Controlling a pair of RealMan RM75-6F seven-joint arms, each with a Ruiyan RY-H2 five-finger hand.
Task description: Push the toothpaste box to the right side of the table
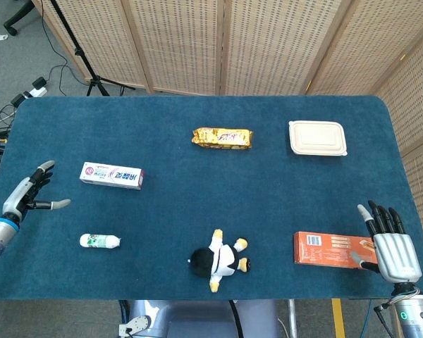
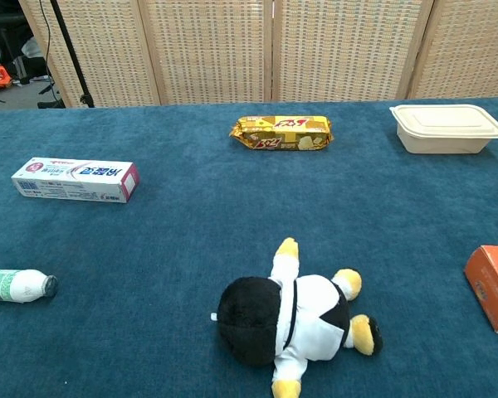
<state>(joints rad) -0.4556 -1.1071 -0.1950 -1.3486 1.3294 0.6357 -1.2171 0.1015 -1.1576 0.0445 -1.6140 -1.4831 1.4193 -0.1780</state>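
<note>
Two hands hold nothing, fingers spread: left hand (image 1: 28, 195) beside the toothpaste box (image 1: 112, 175), lengthwise along the desk's (image 1: 197, 197) left-right line; right hand (image 1: 391, 246) near the right corner.

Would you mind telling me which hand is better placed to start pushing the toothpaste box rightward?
The left hand, probably. It hovers open just left of the toothpaste box, on the side to push from. The right hand sits by the orange box, far across the table.
</note>
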